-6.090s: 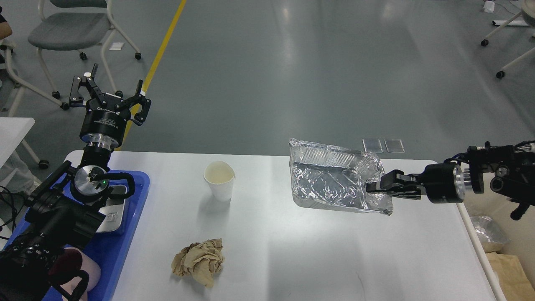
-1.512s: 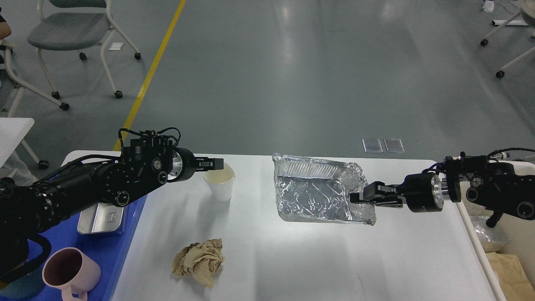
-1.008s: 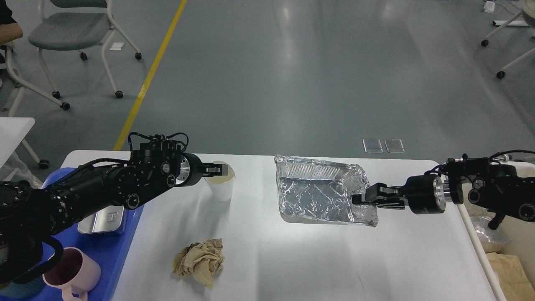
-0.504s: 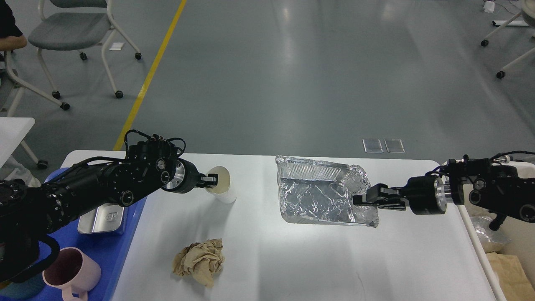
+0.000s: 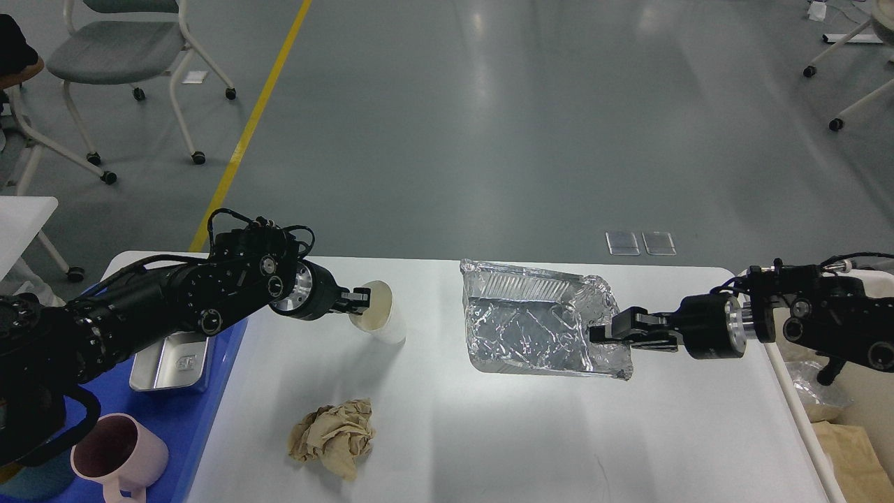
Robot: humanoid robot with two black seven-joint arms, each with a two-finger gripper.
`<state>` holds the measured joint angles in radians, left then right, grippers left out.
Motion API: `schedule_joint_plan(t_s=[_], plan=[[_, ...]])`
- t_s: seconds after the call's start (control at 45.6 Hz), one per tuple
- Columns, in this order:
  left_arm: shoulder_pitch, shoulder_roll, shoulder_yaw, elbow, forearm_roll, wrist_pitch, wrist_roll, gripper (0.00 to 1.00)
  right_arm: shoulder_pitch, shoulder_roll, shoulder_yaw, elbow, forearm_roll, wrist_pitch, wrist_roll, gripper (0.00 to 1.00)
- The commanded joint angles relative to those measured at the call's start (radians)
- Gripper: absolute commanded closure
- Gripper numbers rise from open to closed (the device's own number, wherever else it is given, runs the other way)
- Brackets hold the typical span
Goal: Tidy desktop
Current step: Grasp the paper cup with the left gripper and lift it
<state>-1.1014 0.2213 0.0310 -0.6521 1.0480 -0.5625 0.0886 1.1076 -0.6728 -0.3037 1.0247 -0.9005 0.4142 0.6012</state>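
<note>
The glossy white desktop (image 5: 524,433) fills the lower view. My left gripper (image 5: 357,299) is shut on the rim of a white paper cup (image 5: 384,321). The cup is tilted, its mouth facing the gripper. My right gripper (image 5: 606,334) is shut on the right edge of a crumpled foil tray (image 5: 534,321), held well above the surface. A ball of crumpled brown paper (image 5: 334,434) lies on the desktop near its front left.
A blue plastic tray (image 5: 188,447) at the left holds a metal box (image 5: 173,360) and a pink mug (image 5: 119,450). A cream bin (image 5: 866,391) with brown paper stands off the right edge. Chairs stand on the grey floor behind.
My left arm swung down to the cup, closed on its rim and tilted it toward the left. My right gripper drew the foil tray left and lower, then held still.
</note>
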Motion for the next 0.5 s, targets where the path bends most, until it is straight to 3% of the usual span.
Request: schedule_joint_plan(t_s=[0.0, 0.197, 0.482], plan=[[-0.009, 0.036, -0.025, -0.003, -0.025, -0.023, -0.001, 1.00, 0.001, -0.001, 0.000, 0.000, 0.000, 0.001, 0.000, 1.00], [-0.084, 0.102, -0.098, -0.015, -0.036, -0.106, -0.003, 1.00, 0.001, -0.001, 0.000, 0.000, 0.000, 0.000, 0.000, 1.00], [-0.193, 0.234, -0.114, -0.084, -0.086, -0.155, -0.013, 1.00, 0.000, -0.001, 0.000, 0.000, 0.000, 0.000, 0.000, 1.00]])
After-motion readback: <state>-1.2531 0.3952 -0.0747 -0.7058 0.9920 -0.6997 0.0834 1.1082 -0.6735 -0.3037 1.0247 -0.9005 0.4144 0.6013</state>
